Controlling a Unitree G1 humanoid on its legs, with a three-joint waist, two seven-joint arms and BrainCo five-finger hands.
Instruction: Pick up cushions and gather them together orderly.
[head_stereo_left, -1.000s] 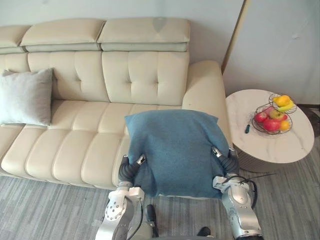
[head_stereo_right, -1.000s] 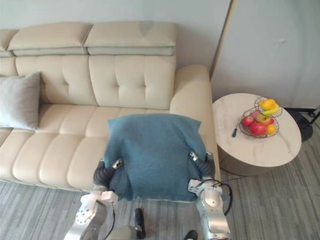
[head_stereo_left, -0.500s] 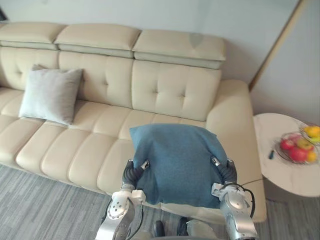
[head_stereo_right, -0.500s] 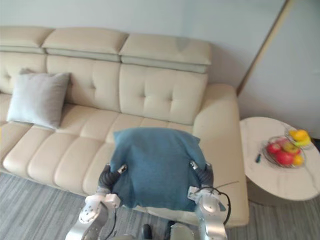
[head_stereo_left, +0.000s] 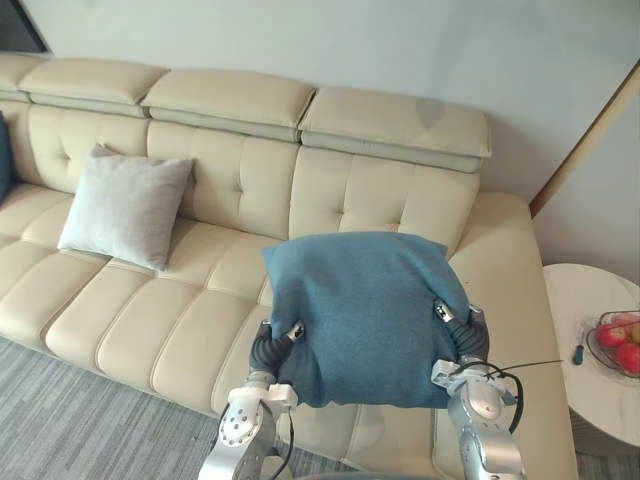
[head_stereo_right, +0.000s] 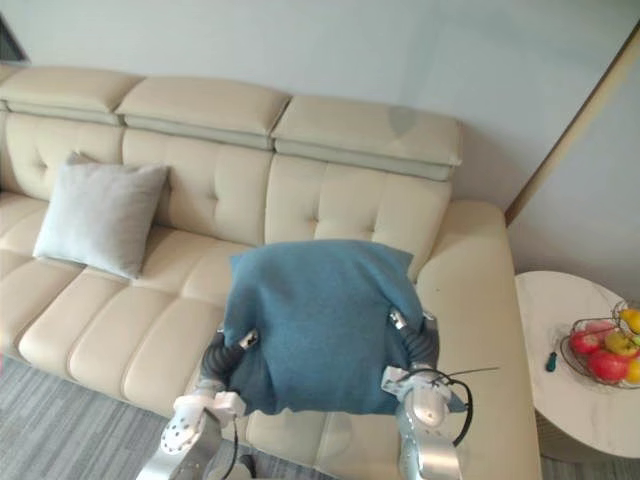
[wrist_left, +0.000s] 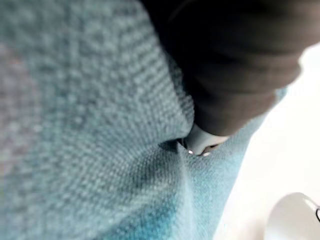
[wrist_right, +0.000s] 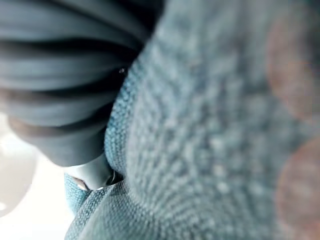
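A light grey square cushion (head_stereo_left: 125, 208) leans on the cream tufted leather sofa (head_stereo_left: 340, 200), against its backrest. Over the sofa's seat, the left hand (head_stereo_left: 268, 348) and right hand (head_stereo_left: 462, 330) hold a teal woven cushion (head_stereo_left: 365, 305) upright by its lower sides, thumbs pinching its face, fingers hidden behind.

cream tufted leather sofa (head_stereo_left: 140, 320) against a pale wall (head_stereo_left: 350, 40); at least four padded headrests (head_stereo_left: 230, 100) along its back, broad armrest (head_stereo_left: 510, 260) at the robot's right end. grey striped carpet (head_stereo_left: 60, 430) in front. thin wooden strip (head_stereo_right: 575, 120) runs slanted up the wall. round white marble-look side table (head_stereo_right: 565, 410) just beside the armrest. on it a wire fruit basket (head_stereo_right: 585, 330) with red apples (head_stereo_right: 603, 366) and yellow fruit (head_stereo_right: 630, 320); a small blue-handled tool (head_stereo_right: 549, 362) lies near the basket, apart from it.
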